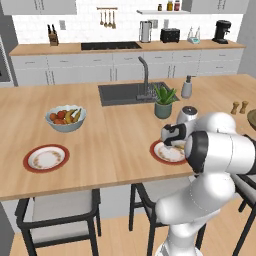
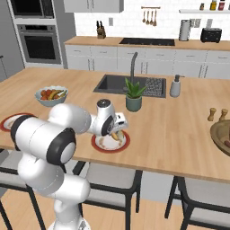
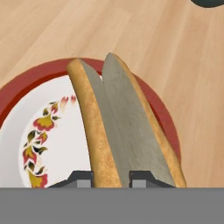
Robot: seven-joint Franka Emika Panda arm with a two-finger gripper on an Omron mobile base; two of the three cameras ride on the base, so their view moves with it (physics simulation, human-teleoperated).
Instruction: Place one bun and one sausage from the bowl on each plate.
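Gripper (image 3: 111,178) clamped on the bun (image 3: 120,131), held over the red-rimmed plate (image 3: 26,105) at lower centre of the hand view (bun's far tip reaching past the plate's upper rim). Bare counter (image 3: 175,52) beyond that rim. Second plate (image 1: 46,158) at lower left, bowl (image 2: 221,134) at right edge

A pale blue-white bowl of colourful fruit (image 1: 65,118) sat at left on the tabletop (image 1: 115,145); a green potted plant (image 1: 164,101) stood centre, beside the dark sink (image 1: 127,93).
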